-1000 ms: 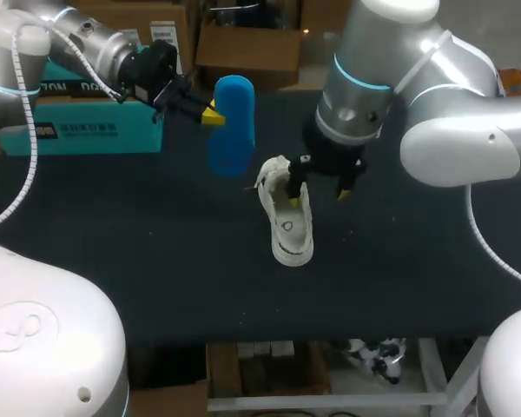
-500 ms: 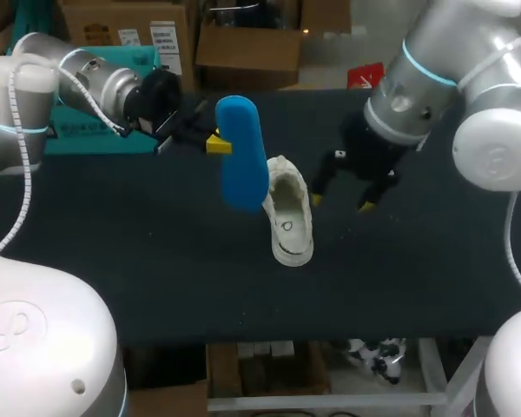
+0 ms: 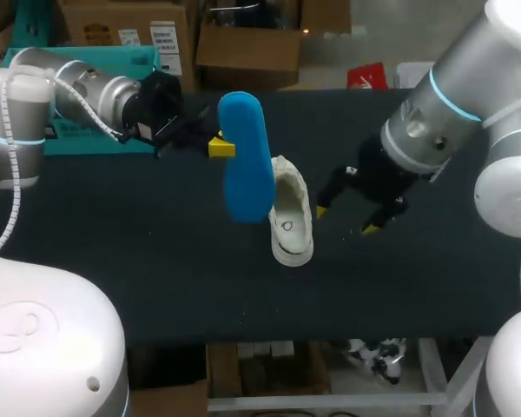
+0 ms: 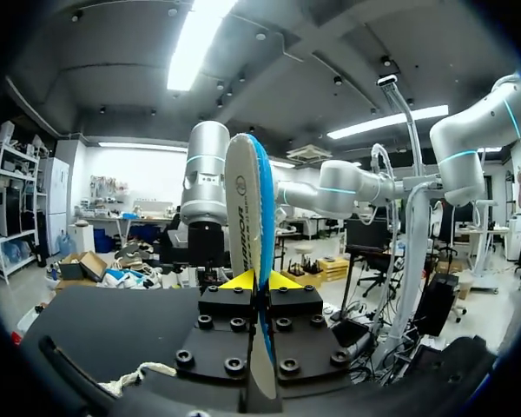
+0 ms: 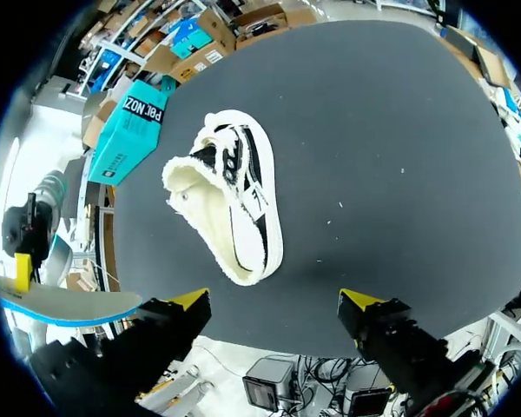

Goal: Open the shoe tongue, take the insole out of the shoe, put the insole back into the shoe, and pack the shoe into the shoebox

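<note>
My left gripper (image 3: 215, 146) is clenched on the bright blue foam insole (image 3: 247, 156). The left wrist view shows both yellow tips pinching the thin insole (image 4: 247, 217) from either side, with the left gripper (image 4: 260, 280) taking it by its side edge near mid-length. I judge that grip is chosen so one free end hangs clear and can be steered toe-first into the shoe. From the head view, that free end sits in the air just beside the cream-white low shoe with a fleecy lining (image 3: 288, 213), though I cannot tell how high above it. The shoe lies on the black table (image 3: 156, 287) near the middle with its mouth facing up, which leaves the opening reachable from above. My right gripper (image 3: 346, 219) hangs spread and empty to the shoe's right, apart from it. In its own wrist view the shoe (image 5: 230, 204) lies ahead of the parted fingers of the right gripper (image 5: 276, 302), so I take it to be parked there out of the insole's path, yet near enough to steady the shoe. The teal cardboard shoebox (image 3: 126, 59) waits at the far left of the table, well apart from the shoe, for the packing step not yet reached. By count: one insole, one shoe, one shoebox, and two grippers, of which one is loaded.
</note>
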Controlling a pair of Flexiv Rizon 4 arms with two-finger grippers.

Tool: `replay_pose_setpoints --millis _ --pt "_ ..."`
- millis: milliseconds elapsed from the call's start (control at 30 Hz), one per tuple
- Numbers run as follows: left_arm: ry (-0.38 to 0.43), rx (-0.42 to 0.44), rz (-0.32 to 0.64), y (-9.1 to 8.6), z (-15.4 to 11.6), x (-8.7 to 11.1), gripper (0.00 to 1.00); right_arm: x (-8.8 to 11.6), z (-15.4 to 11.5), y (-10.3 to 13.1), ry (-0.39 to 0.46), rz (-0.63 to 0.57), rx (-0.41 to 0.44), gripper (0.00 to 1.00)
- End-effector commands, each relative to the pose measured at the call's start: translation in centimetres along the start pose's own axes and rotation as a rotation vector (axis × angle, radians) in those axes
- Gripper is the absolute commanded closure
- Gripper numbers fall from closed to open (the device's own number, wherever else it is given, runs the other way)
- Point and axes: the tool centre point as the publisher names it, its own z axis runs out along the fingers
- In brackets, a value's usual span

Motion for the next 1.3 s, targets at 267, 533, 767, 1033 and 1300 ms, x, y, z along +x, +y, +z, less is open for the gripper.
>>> replay_pose_setpoints --millis 267,533,767,1033,1300 --pt "-0.007 0.054 -0.041 0.1 0.6 -0.3 1.0 0.3 0.1 -0.2 -0.013 0.003 -0.012 0.0" --pt "-0.007 0.054 -0.041 0.1 0.6 -0.3 1.0 0.3 -0.4 0.1 0.183 0.188 0.099 0.0" --pt "-0.007 0.054 -0.041 0.1 0.6 -0.3 1.0 1.8 -0.6 -0.5 0.31 0.406 0.298 0.0" --pt "-0.007 0.054 -0.041 0.1 0.6 -0.3 1.0 1.8 -0.6 -0.5 0.31 0.406 0.298 0.0" --pt "-0.007 0.054 -0.041 0.1 0.6 -0.3 1.0 2.4 -0.8 -0.4 0.573 0.761 0.436 0.0"
